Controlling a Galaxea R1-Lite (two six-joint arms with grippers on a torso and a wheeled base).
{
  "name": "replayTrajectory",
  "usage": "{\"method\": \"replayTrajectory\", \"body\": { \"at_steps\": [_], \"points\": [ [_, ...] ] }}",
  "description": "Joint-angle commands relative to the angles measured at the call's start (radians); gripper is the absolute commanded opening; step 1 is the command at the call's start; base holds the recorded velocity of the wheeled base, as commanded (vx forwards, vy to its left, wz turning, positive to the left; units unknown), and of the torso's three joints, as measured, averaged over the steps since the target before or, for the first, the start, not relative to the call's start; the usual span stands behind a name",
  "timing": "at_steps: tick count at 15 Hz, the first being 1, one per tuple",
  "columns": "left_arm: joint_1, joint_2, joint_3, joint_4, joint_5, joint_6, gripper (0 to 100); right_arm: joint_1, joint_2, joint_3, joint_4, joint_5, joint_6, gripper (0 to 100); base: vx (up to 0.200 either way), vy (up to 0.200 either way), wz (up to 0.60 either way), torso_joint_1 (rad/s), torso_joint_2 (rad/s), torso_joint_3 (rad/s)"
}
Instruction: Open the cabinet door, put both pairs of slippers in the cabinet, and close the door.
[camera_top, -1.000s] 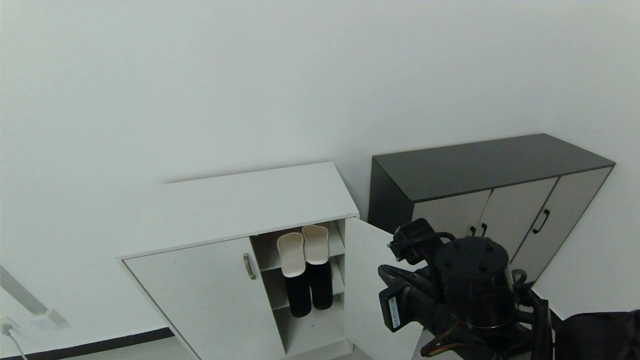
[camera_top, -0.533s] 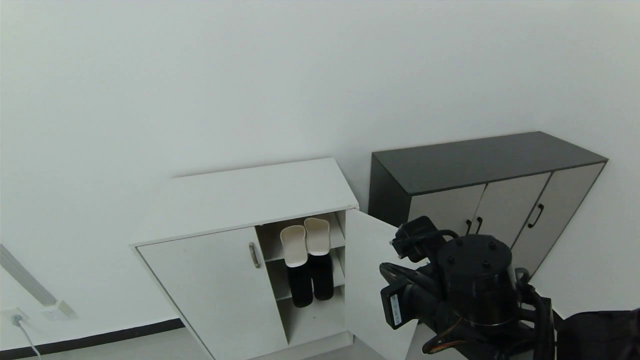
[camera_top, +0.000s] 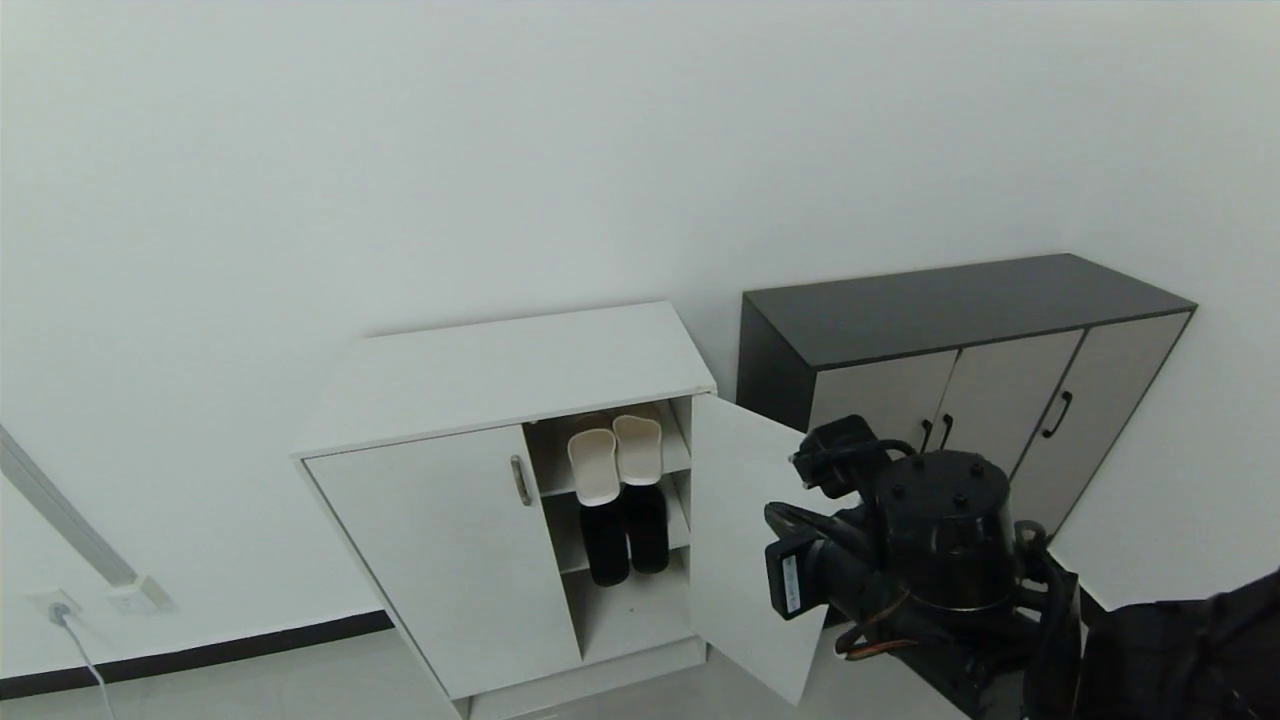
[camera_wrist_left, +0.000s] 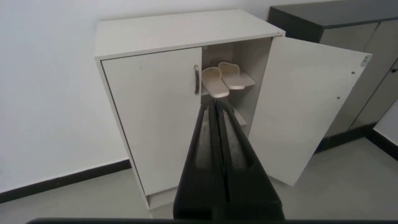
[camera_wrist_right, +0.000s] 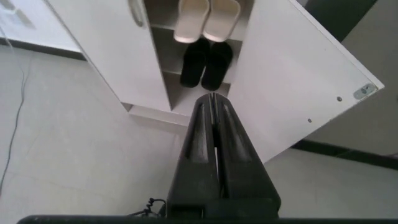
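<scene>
Cabinet (camera_top: 500, 375) at lower centre of head view, door (camera_top: 745, 540) swung open. Beige slippers (camera_top: 615, 460) sit inside above black slippers (camera_top: 625, 540); loading judged done. Left gripper (camera_wrist_left: 216, 109) and right gripper (camera_wrist_right: 215, 102) both pinched together, empty. Next: press the door's outer face to swing it closed.

"Where are the slippers?"
"In the cabinet (camera_top: 510, 375), right side, where the right door (camera_top: 745, 540) stands swung out. One pair (camera_top: 615, 460) is on the upper shelf (camera_top: 676, 458), the other pair (camera_top: 625, 540) on the next shelf (camera_top: 680, 540) down."
"And the left door (camera_top: 440, 560)?"
"Shut. A second cabinet (camera_top: 950, 300) stands just to the right, and both are against the wall (camera_top: 500, 150)."
</scene>
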Motion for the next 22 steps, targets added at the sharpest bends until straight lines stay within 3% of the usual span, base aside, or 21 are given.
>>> {"method": "replayTrajectory", "body": {
  "at_steps": [1, 5, 10, 15, 22],
  "points": [
    [0.000, 0.001, 0.001, 0.000, 0.000, 0.002, 0, -0.067, 0.069, -0.048, -0.010, 0.034, 0.001, 0, 0.000, 0.000, 0.00, 0.000, 0.00, 0.000],
    [0.000, 0.001, 0.001, 0.000, 0.000, 0.001, 0, -0.260, 0.187, -0.223, 0.054, 0.139, 0.004, 0, 0.000, 0.000, 0.00, 0.000, 0.00, 0.000],
    [0.000, 0.001, 0.001, 0.000, 0.000, 0.001, 0, -0.412, 0.345, -0.456, 0.127, 0.209, 0.012, 0, 0.000, 0.000, 0.00, 0.000, 0.00, 0.000],
    [0.000, 0.001, 0.001, 0.000, 0.000, 0.001, 0, -0.484, 0.445, -0.639, 0.239, 0.261, 0.012, 0, 0.000, 0.000, 0.00, 0.000, 0.00, 0.000],
    [0.000, 0.001, 0.001, 0.000, 0.000, -0.001, 0, -0.527, 0.529, -0.722, 0.274, 0.270, 0.014, 0, 0.000, 0.000, 0.00, 0.000, 0.00, 0.000]
  ]
}}
